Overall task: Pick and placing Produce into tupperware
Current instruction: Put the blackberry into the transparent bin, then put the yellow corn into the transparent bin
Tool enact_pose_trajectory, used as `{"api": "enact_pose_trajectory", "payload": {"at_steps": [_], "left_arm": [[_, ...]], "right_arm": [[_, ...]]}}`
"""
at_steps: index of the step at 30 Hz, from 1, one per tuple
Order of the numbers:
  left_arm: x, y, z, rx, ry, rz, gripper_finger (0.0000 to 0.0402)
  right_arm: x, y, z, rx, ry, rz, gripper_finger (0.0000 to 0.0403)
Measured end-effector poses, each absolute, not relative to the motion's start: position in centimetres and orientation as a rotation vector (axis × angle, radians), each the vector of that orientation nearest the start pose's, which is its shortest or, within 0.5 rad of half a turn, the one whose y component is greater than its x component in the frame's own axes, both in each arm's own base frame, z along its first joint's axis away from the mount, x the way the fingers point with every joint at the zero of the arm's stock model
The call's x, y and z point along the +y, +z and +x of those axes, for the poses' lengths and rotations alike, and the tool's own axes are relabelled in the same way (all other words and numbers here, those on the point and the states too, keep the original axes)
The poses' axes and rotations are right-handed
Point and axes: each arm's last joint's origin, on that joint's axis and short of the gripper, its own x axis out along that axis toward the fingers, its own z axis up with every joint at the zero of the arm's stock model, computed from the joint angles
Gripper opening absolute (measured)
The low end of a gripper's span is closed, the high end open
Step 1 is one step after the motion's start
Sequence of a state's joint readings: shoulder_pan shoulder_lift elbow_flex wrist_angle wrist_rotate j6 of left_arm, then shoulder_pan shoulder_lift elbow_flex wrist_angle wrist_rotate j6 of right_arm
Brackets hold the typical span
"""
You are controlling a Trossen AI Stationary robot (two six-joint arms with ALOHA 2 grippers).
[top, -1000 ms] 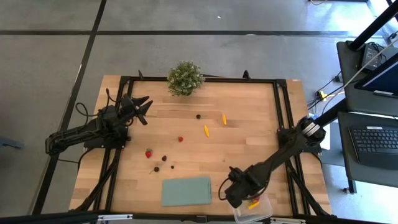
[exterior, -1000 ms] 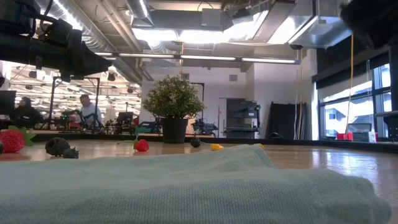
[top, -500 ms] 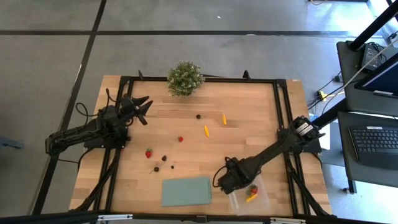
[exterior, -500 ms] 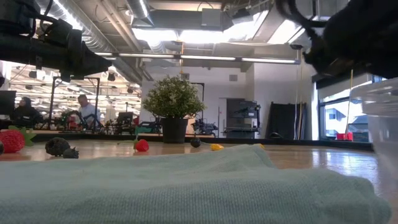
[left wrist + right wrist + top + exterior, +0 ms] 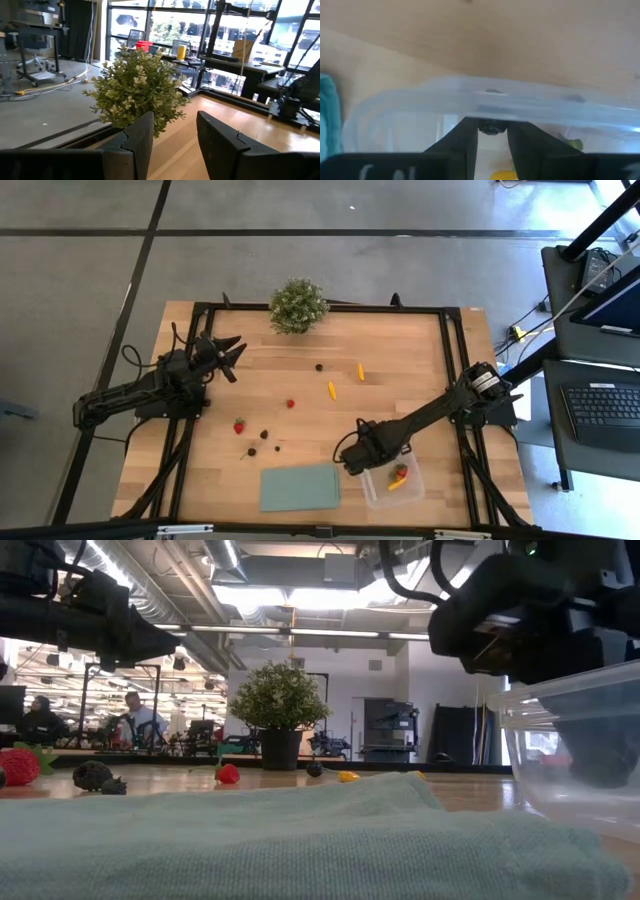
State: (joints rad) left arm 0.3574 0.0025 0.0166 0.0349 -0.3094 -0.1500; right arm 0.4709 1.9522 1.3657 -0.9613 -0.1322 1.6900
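- Two pieces of produce already lie in the tupperware [image 5: 392, 483]: a strawberry [image 5: 401, 472] and a yellow-orange piece [image 5: 395, 483].
- Over the last second the right end effector [image 5: 357, 462] has dragged the clear box from the near edge of the surface [image 5: 400, 370] inward; it now sits just right of the green cloth [image 5: 300, 487].
- In the right wrist view the fingers [image 5: 462, 136] hold a dark berry between them, at the box's rim with the yellow piece showing beyond.
- My reading: the box is being brought closer to the loose fruit, so the carries ahead get shorter.
- Left to collect: a second strawberry [image 5: 239, 425], a small red piece [image 5: 290, 403], three dark berries [image 5: 264, 442], another dark berry [image 5: 319, 366] and two yellow pieces [image 5: 332, 390] nearer the potted plant [image 5: 297, 306].
- The left end effector [image 5: 228, 352] waits at the left side, raised and facing the plant, fingers [image 5: 135, 145] apart and holding nothing.
- The cloth lies between the box and the berry cluster; sliding the box further left could ruck it.
- People sit at desks in the room well beyond the surface.
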Motion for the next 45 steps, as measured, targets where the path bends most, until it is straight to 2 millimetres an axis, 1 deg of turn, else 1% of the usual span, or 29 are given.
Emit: {"api": "enact_pose_trajectory", "payload": {"at_steps": [3, 6, 8, 11, 13, 15, 17, 20, 23, 25, 29, 33, 36, 39, 41, 45], "left_arm": [[4.1, 17.2, 8.6, -0.099, 0.649, -0.143, 0.0143], [4.1, 17.2, 8.7, -0.099, 0.646, -0.146, 0.0143], [4.1, 17.2, 8.7, -0.099, 0.646, -0.147, 0.0143], [4.1, 17.2, 8.6, -0.100, 0.645, -0.147, 0.0143], [4.1, 17.2, 8.7, -0.099, 0.646, -0.147, 0.0143], [4.1, 17.2, 8.7, -0.099, 0.646, -0.147, 0.0143], [4.1, 17.2, 8.7, -0.100, 0.646, -0.148, 0.0143], [4.1, 17.2, 8.7, -0.100, 0.645, -0.152, 0.0143], [4.1, 17.2, 8.7, -0.110, 0.644, -0.188, 0.0143], [4.1, 17.2, 8.7, -0.116, 0.643, -0.204, 0.0143], [4.1, 17.2, 8.7, -0.123, 0.642, -0.225, 0.0143], [4.1, 17.2, 8.7, -0.134, 0.640, -0.258, 0.0143], [4.1, 17.2, 8.7, -0.149, 0.638, -0.303, 0.0143], [4.1, 17.2, 8.7, -0.164, 0.635, -0.349, 0.0143], [4.1, 17.2, 8.7, -0.172, 0.633, -0.372, 0.0143], [4.1, 17.2, 8.7, -0.173, 0.633, -0.376, 0.0143]], "right_arm": [[16.6, 17.1, 31.9, 1.504, -0.850, 1.031, 0.0123], [16.5, 17.8, 32.4, 1.564, -0.763, 1.046, 0.0149], [16.4, 18.4, 32.9, 1.572, -0.707, 1.049, 0.0169], [15.9, 19.2, 33.6, 1.568, -0.634, 1.010, 0.0203], [15.3, 20.3, 33.8, 1.588, -0.640, 0.976, 0.0221], [14.5, 21.9, 33.9, 1.614, -0.647, 0.922, 0.0236], [13.6, 23.9, 34.0, 1.624, -0.661, 0.842, 0.0245], [12.0, 27.4, 34.2, 1.574, -0.635, 0.647, 0.0251], [10.3, 30.5, 34.9, 1.454, -0.590, 0.490, 0.0252], [9.4, 32.3, 35.6, 1.346, -0.577, 0.456, 0.0252], [7.2, 34.8, 36.6, 1.191, -0.549, 0.359, 0.0252], [4.3, 36.0, 36.9, 1.120, -0.627, 0.211, 0.0252], [2.0, 36.2, 36.9, 1.136, -0.666, 0.085, 0.0252], [0.0, 36.2, 37.0, 1.166, -0.664, 0.024, 0.0252], [-1.3, 36.0, 37.1, 1.188, -0.656, -0.011, 0.0252], [-3.8, 34.7, 37.3, 1.228, -0.664, -0.041, 0.0252]]}}
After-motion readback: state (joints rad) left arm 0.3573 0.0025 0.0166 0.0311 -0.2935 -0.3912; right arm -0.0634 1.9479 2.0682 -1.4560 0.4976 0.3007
